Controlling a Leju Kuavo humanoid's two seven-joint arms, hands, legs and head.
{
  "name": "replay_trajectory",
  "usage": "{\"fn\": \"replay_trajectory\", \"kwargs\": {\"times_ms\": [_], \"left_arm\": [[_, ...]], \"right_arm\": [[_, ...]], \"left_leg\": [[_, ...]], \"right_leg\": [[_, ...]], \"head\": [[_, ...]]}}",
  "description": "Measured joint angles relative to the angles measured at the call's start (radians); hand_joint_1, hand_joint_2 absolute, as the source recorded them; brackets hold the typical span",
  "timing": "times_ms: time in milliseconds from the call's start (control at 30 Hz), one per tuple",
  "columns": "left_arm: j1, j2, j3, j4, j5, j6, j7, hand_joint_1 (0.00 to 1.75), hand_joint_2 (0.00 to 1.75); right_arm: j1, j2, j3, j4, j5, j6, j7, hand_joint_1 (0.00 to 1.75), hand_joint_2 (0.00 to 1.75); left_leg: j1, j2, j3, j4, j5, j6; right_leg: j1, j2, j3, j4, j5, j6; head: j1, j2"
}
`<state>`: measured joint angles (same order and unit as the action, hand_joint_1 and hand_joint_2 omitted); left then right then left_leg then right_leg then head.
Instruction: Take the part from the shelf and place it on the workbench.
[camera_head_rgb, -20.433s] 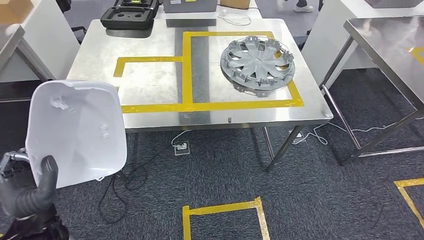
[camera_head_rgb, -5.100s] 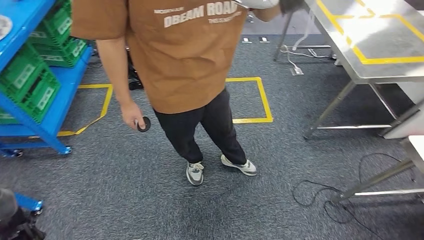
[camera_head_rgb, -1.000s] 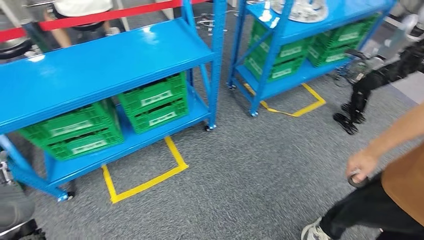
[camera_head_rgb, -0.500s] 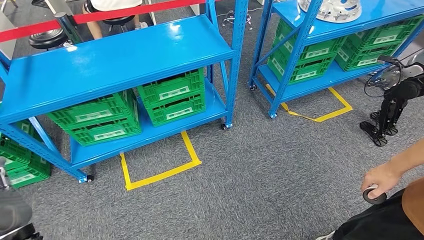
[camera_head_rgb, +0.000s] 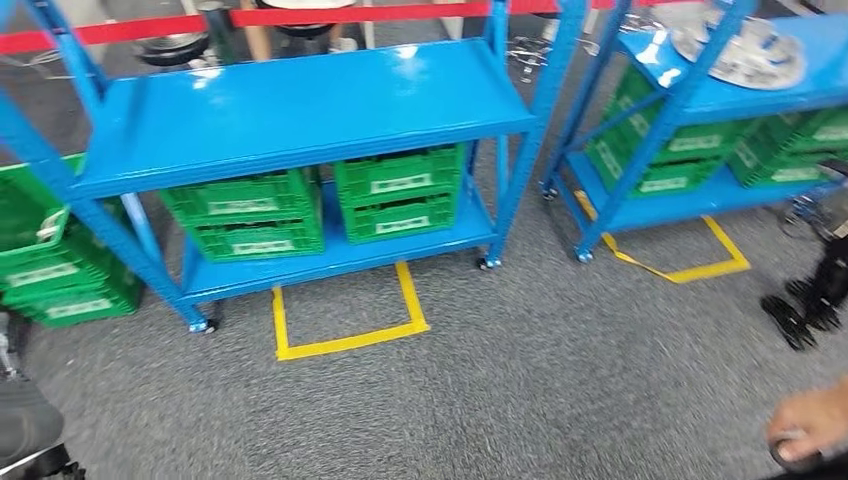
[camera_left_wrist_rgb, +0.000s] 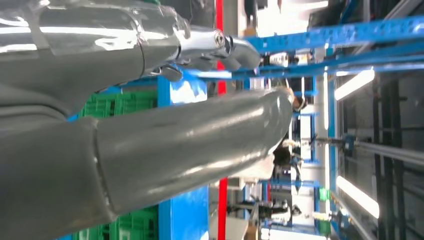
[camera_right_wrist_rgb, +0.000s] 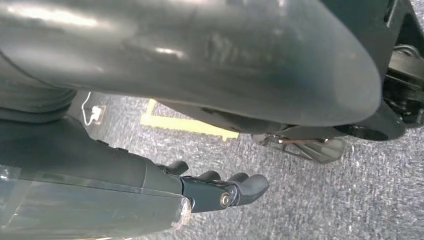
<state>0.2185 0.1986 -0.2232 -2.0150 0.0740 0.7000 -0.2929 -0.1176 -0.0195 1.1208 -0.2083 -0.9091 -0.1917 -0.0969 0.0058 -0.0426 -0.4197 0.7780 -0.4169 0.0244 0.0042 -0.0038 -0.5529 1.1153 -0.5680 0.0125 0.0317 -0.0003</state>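
Left hand (camera_left_wrist_rgb: 150, 100) and right hand (camera_right_wrist_rgb: 200, 165) both empty, fingers apart; blue shelf (camera_head_rgb: 300, 110) well ahead of them

We see the silver part (camera_head_rgb: 742, 52) on the right shelf (camera_head_rgb: 720, 95) blurred and partly hidden by the shelf post; a person's hand (camera_head_rgb: 812, 428) is cropped.

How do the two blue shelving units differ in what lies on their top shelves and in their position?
The near shelf unit has a bare top shelf; the far shelf unit carries a silver wheel-cover part. The near one stands ahead, the far one to the right. Both hold green crates below.
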Motion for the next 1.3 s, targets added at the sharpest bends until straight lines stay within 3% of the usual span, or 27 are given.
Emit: {"fn": "replay_trajectory", "kwargs": {"times_ms": [67,133,167,233,300,367,400,433,467,500,533,600,667,700,800,833,867,933,1000,1033,1133,1167,1200,1300], "left_arm": [[0.0,0.0,0.0,0.0,-0.002,0.0,0.0,0.0,0.0],[0.0,-0.002,0.0,0.0,-0.003,0.0,0.001,0.0,0.0],[0.001,-0.002,0.0,0.0,-0.003,0.0,0.002,0.0,0.0],[0.004,-0.004,0.001,0.0,-0.007,0.0,0.008,0.0,0.0],[0.005,-0.004,0.006,0.001,-0.016,0.0,0.023,0.0,0.0],[0.006,-0.002,0.012,0.006,-0.03,0.0,0.044,0.0,0.0],[0.006,0.0,0.013,0.012,-0.038,0.0,0.06,0.0,0.0],[0.006,0.004,0.013,0.019,-0.047,0.0,0.08,0.0,0.44],[0.005,0.009,0.013,0.028,-0.062,0.0,0.111,0.0,0.87],[0.003,0.018,0.012,0.038,-0.084,0.0,0.154,0.0,1.31],[-0.001,0.028,0.01,0.05,-0.115,0.0,0.204,0.0,1.75],[-0.014,0.051,0.004,0.078,-0.18,0.0,0.305,0.0,1.75],[-0.031,0.072,-0.007,0.113,-0.218,-0.001,0.387,0.0,1.75],[-0.038,0.082,-0.015,0.136,-0.227,-0.001,0.426,0.0,1.75],[-0.059,0.116,-0.052,0.216,-0.241,-0.002,0.528,0.0,1.75],[-0.068,0.127,-0.067,0.241,-0.237,-0.003,0.55,0.0,1.75],[-0.078,0.138,-0.083,0.27,-0.225,-0.005,0.567,0.0,1.75],[-0.095,0.158,-0.116,0.328,-0.19,-0.011,0.588,0.0,1.75],[-0.111,0.175,-0.148,0.393,-0.159,-0.026,0.605,0.0,1.75],[-0.119,0.182,-0.165,0.426,-0.146,-0.042,0.617,0.0,1.75],[-0.147,0.198,-0.218,0.536,-0.096,-0.117,0.658,0.0,1.75],[-0.157,0.202,-0.238,0.578,-0.077,-0.151,0.674,0.0,1.75],[-0.167,0.205,-0.257,0.62,-0.057,-0.187,0.693,0.0,1.75],[-0.187,0.21,-0.314,0.745,-0.002,-0.287,0.736,0.0,1.75]], "right_arm": [[-0.003,-0.001,0.0,0.001,0.001,0.0,0.0,0.0,0.0],[-0.006,-0.002,0.0,0.001,0.002,0.0,0.0,0.0,0.0],[-0.007,-0.003,0.0,0.001,0.002,0.0,0.001,0.0,0.0],[-0.01,-0.002,0.0,0.001,0.002,0.0,0.002,0.0,0.0],[-0.011,0.0,0.0,0.001,0.002,-0.001,0.002,0.0,0.0],[-0.008,0.002,0.0,0.002,0.003,-0.004,0.002,0.0,0.0],[-0.006,0.002,0.0,0.002,0.003,-0.005,0.002,0.0,0.0],[-0.003,0.002,0.0,0.002,0.002,-0.005,0.002,0.0,0.0],[-0.002,0.001,0.0,0.002,0.002,-0.006,0.002,0.0,0.0],[-0.002,0.001,0.0,0.003,0.002,-0.005,0.002,0.0,0.0],[-0.003,0.001,0.0,0.003,0.002,-0.005,0.002,0.0,0.0],[-0.006,0.002,0.0,0.004,0.001,-0.005,0.002,0.0,0.0],[-0.007,0.004,0.0,0.004,0.002,-0.003,0.002,0.0,0.0],[-0.007,0.005,0.0,0.004,0.003,-0.002,0.002,0.0,0.0],[-0.005,0.006,0.0,0.004,0.006,0.0,0.004,0.0,0.0],[-0.005,0.006,0.0,0.004,0.007,0.002,0.006,0.0,0.0],[-0.005,0.006,0.0,0.004,0.008,0.004,0.007,0.0,0.0],[-0.005,0.006,0.0,0.004,0.01,0.008,0.008,0.0,0.0],[-0.005,0.007,0.0,0.004,0.015,0.011,0.01,0.0,0.0],[-0.005,0.008,0.0,0.004,0.017,0.012,0.01,0.0,0.0],[-0.006,0.01,0.001,0.004,0.026,0.015,0.016,0.0,0.0],[-0.006,0.01,0.002,0.004,0.029,0.017,0.019,0.0,0.0],[-0.007,0.01,0.002,0.004,0.034,0.019,0.023,0.0,0.0],[-0.008,0.01,0.004,0.004,0.049,0.028,0.036,0.0,0.0]], "left_leg": [[0.001,-0.022,0.001,-0.001,0.003,-0.004],[0.0,-0.043,-0.002,0.001,0.005,-0.011],[-0.002,-0.052,-0.007,0.003,0.006,-0.015],[-0.008,-0.061,-0.018,0.007,0.006,-0.023],[-0.01,-0.018,-0.048,0.059,-0.033,-0.032],[-0.01,0.034,-0.116,0.211,-0.122,-0.042],[-0.008,0.041,-0.154,0.298,-0.163,-0.047],[-0.006,0.043,-0.181,0.361,-0.184,-0.049],[-0.005,0.043,-0.189,0.383,-0.184,-0.05],[-0.005,0.043,-0.175,0.359,-0.162,-0.049],[-0.005,0.043,-0.14,0.293,-0.125,-0.046],[-0.009,0.046,-0.05,0.125,-0.052,-0.036],[-0.011,0.047,0.004,0.021,-0.021,-0.027],[-0.01,0.046,0.012,0.004,-0.017,-0.028],[-0.007,0.04,0.012,-0.005,-0.015,-0.031],[-0.008,0.038,0.012,-0.006,-0.014,-0.03],[-0.008,0.036,0.012,-0.006,-0.013,-0.028],[-0.011,0.032,0.011,-0.006,-0.013,-0.026],[-0.015,0.029,0.011,-0.006,-0.012,-0.024],[-0.017,0.028,0.011,-0.006,-0.012,-0.023],[-0.02,0.026,0.008,-0.006,-0.012,-0.017],[-0.02,0.026,0.007,-0.006,-0.012,-0.015],[-0.02,0.026,0.007,-0.006,-0.012,-0.014],[-0.018,0.027,0.006,-0.006,-0.012,-0.014]], "right_leg": [[0.004,0.03,0.072,-0.163,0.085,-0.017],[0.011,0.066,0.128,-0.295,0.143,-0.038],[0.013,0.073,0.139,-0.324,0.151,-0.044],[0.008,0.061,0.143,-0.344,0.157,-0.045],[0.001,0.047,0.142,-0.356,0.164,-0.042],[0.0,0.038,0.138,-0.36,0.169,-0.043],[0.0,0.033,0.136,-0.359,0.17,-0.043],[0.0,0.03,0.135,-0.358,0.17,-0.043],[0.001,0.027,0.135,-0.357,0.17,-0.043],[0.001,0.026,0.135,-0.356,0.169,-0.043],[0.002,0.026,0.137,-0.355,0.169,-0.043],[0.005,0.028,0.138,-0.353,0.168,-0.04],[0.011,0.031,0.134,-0.347,0.165,-0.039],[0.015,0.032,0.13,-0.344,0.163,-0.051],[0.022,0.032,0.122,-0.34,0.163,-0.117],[0.023,0.032,0.122,-0.34,0.164,-0.129],[0.023,0.031,0.122,-0.34,0.165,-0.134],[0.022,0.031,0.122,-0.34,0.169,-0.132],[0.019,0.03,0.123,-0.341,0.171,-0.119],[0.016,0.03,0.123,-0.342,0.172,-0.105],[0.006,0.028,0.127,-0.353,0.174,-0.032],[0.004,0.027,0.128,-0.356,0.174,-0.015],[0.004,0.027,0.128,-0.357,0.174,-0.007],[0.005,0.026,0.128,-0.357,0.174,-0.009]], "head": [[0.008,0.0],[0.016,0.0],[0.019,0.0],[0.023,0.0],[0.015,0.0],[0.004,0.0],[-0.002,0.0],[-0.005,0.0],[-0.009,0.0],[-0.012,0.0],[-0.017,0.0],[-0.027,0.0],[-0.035,0.0],[-0.034,0.0],[-0.025,0.0],[-0.024,0.0],[-0.023,0.0],[-0.021,0.0],[-0.021,0.0],[-0.021,0.0],[-0.023,0.0],[-0.023,0.0],[-0.024,0.0],[-0.026,0.0]]}}
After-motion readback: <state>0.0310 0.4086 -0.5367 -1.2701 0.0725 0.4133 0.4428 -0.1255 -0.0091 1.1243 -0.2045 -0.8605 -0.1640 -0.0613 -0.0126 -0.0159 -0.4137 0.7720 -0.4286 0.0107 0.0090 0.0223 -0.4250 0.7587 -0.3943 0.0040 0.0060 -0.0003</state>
